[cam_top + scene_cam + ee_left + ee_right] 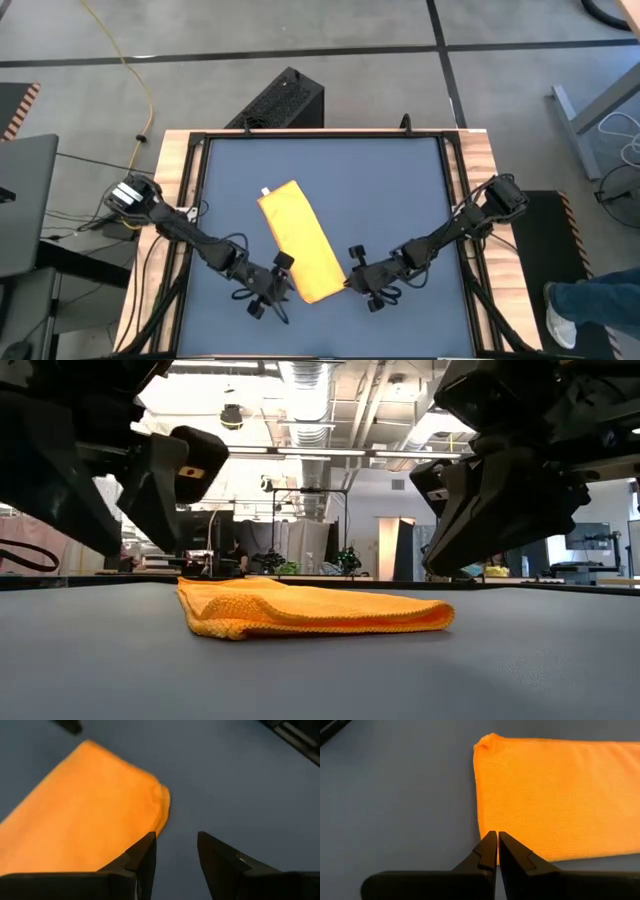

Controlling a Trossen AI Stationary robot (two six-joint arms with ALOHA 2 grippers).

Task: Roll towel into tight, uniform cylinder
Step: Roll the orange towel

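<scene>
1. The towel (301, 241) lies folded into a long flat strip, slanted across the middle of the dark blue mat (400, 190), its white tag (265, 190) at the far end.
2. My left gripper (175, 852) sits at the near end's left side, fingers spread, holding nothing, one tip just over the towel's edge.
3. My right gripper (497, 845) sits at the near end's right side, fingers almost pressed together, a thin slit between them, pinching nothing.
4. Bare mat lies open on both long sides of the strip.
</scene>
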